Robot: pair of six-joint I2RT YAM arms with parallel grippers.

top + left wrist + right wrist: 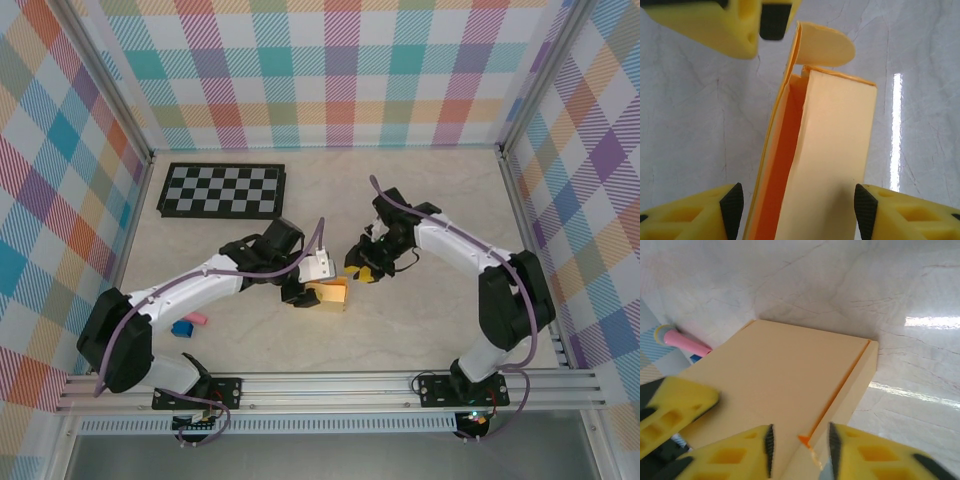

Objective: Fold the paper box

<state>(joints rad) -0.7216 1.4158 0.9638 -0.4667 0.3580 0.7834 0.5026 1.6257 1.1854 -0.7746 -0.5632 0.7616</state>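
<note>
The paper box [331, 292] is a yellow-orange card shape standing near the middle of the table. In the left wrist view the paper box [835, 150] is partly folded, with an orange inside and a rounded tab at its far end. My left gripper [303, 291] sits at the box's left side; my left gripper [800, 210] is open, its pads flanking the box. My right gripper [362, 272] reaches the box from the right. In the right wrist view my right gripper [800, 450] is open, straddling a folded edge of the paper box [775, 380].
A black-and-white checkerboard panel [222, 190] lies at the back left. A pink piece [196, 318] and a blue piece [181, 328] lie by the left arm. Plaid walls enclose the table. A metal rail [330, 385] runs along the near edge.
</note>
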